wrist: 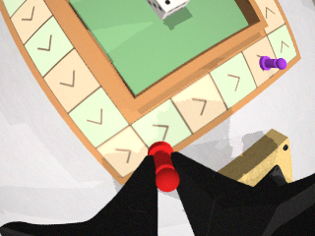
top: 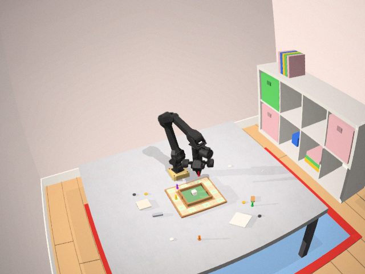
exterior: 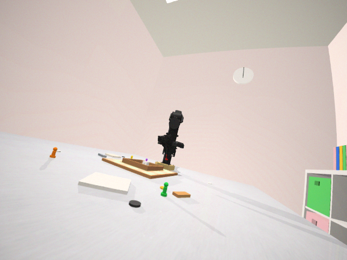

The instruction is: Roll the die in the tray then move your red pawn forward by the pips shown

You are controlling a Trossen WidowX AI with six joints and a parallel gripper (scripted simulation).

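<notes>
My gripper (top: 198,171) (wrist: 161,160) is shut on the red pawn (top: 198,174) (exterior: 166,158) (wrist: 167,180), gripping it with its head toward the wrist camera. It hangs above the table-side border of the board (top: 218,196) (exterior: 126,167) (wrist: 71,88), near a corner square in the wrist view. The white die (top: 193,192) (exterior: 145,162) (wrist: 169,7) lies on the green floor of the brown tray (top: 200,201) (wrist: 94,64). The wrist view cuts the die off, so I cannot tell its top pips. The purple pawn (top: 177,186) (wrist: 273,63) and yellow pawn (top: 175,197) stand on border squares.
My arm's tan base (top: 178,174) (wrist: 261,159) stands beside the board. A green pawn (top: 252,204) (exterior: 164,190), an orange block (top: 252,198) (exterior: 181,194), a pale card (top: 240,219) and an orange pawn (top: 199,237) (exterior: 53,153) are on the table. A grey block (top: 157,214) lies left of the board.
</notes>
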